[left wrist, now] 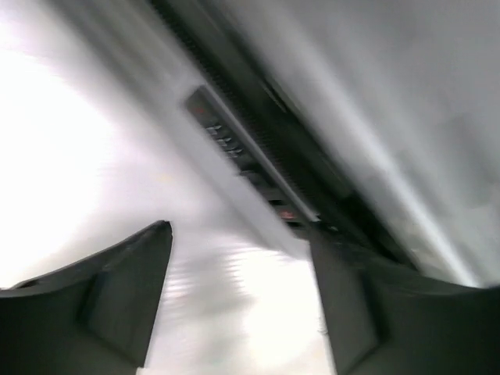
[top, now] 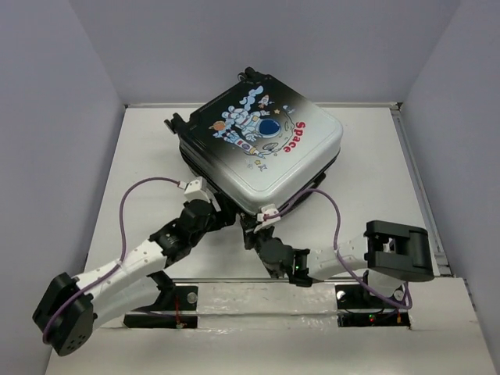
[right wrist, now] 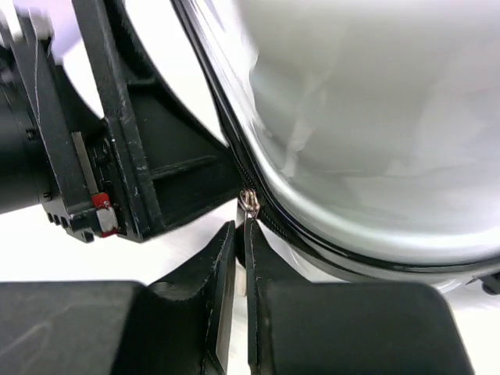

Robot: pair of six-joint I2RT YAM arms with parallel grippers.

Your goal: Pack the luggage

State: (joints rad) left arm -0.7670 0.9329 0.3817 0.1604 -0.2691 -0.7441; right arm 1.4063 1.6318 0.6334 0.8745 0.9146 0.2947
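Nearest the lens, the right gripper (right wrist: pixel 238 258) pinched the zipper pull (right wrist: pixel 248 205) at the near corner of the luggage (top: pixel 262 148), which lay closed, astronaut side up, on the table (top: pixel 375 180), so only zipping seemed left, while the left gripper (left wrist: pixel 242 258) hung spread and empty beside its near-left edge.

table top (top: pixel 141 156): white, flat; bare stretch to the left of the left claw (top: pixel 209 209), another to the right of the right claw (top: pixel 262 228)
back wall (top: pixel 258 47): plain pale grey panel, well beyond both claws
left wall (top: pixel 47 141): pale lavender-grey panel, well left of the left claw
right wall (top: pixel 461 141): same colour, well right of the right claw
edge rail (top: pixel 414 180): thin metal strip along the table side, well right of the right claw
shiny strip (top: pixel 258 298): crinkled silvery band across the table's near edge, on the near side of both claws
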